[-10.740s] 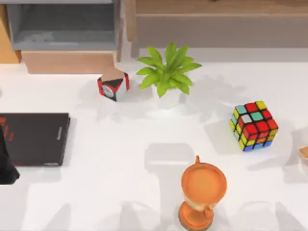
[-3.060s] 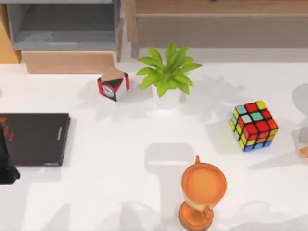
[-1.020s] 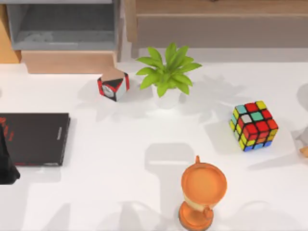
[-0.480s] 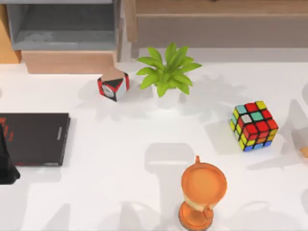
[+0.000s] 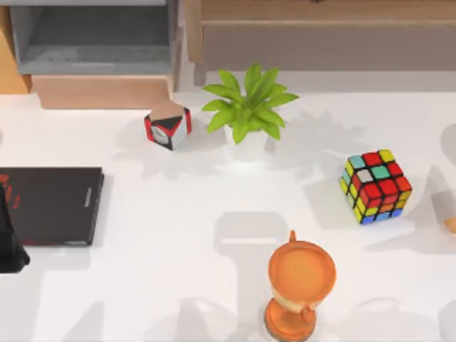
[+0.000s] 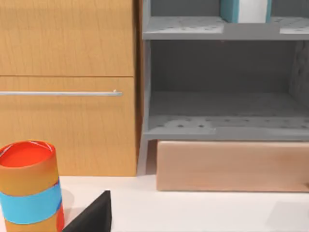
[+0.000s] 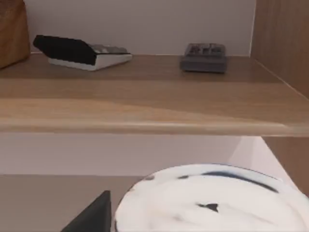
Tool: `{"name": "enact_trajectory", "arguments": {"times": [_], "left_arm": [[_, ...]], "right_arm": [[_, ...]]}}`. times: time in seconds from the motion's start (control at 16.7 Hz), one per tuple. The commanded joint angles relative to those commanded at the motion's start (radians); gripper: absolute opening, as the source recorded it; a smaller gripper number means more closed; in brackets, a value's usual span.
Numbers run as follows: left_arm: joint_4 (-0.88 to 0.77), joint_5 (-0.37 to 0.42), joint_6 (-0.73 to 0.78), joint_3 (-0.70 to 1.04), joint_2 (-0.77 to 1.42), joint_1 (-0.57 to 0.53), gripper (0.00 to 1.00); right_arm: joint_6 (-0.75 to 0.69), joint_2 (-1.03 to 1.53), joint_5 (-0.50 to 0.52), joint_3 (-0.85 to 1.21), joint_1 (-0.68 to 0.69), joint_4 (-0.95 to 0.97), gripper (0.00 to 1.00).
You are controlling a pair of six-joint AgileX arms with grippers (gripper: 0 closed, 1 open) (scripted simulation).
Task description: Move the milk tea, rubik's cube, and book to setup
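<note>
Clutter is lying spread over a white table (image 5: pixel 178 235) seen from above. The rubik's cube (image 5: pixel 376 187) is sitting right of centre in the frame, well apart from everything else, with red, yellow, teal and white stickers facing up. A green potted plant (image 5: pixel 248 110) is standing above centre, and a small red, black and white box (image 5: pixel 168 127) is sitting just beside it on the left. A thin black book (image 5: pixel 50 205) is lying flat at the left edge. An orange trophy cup (image 5: pixel 299 285) is standing at the lower middle. A grey shelf unit (image 5: pixel 92 39) is filling the upper left corner and a wooden shelf (image 5: pixel 320 28) is running along the upper right.

The left arm (image 5: pixel 11 246) is showing as a dark shape at the lower left edge, overlapping the black book's corner. From its wrist camera, the left gripper (image 6: pixel 94 217) is hanging close to the milk tea (image 6: pixel 29 186), an orange cup with a blue band and red top standing on the table before a wooden cabinet (image 6: pixel 67 87). A teal and white box is standing upright on the grey unit's upper shelf. Whether this gripper is spread or pressed together cannot be told.

The right gripper (image 7: pixel 91 215) is hovering beside a white plate (image 7: pixel 212 198), facing a wooden shelf that is carrying two small dark devices; its state cannot be told either.
</note>
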Motion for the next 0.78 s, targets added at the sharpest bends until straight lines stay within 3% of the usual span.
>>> {"name": "enact_trajectory", "arguments": {"times": [0.48,0.78], "left_arm": [[0.0,0.0,0.0,0.0,0.0,0.0,1.0],[0.0,0.0,0.0,0.0,0.0,0.0,1.0]], "right_arm": [[-0.009,0.008,-0.002,-0.018,0.003,0.002,1.0],[-0.014,-0.02,0.043,0.161,0.063,-0.204,1.0]]}}
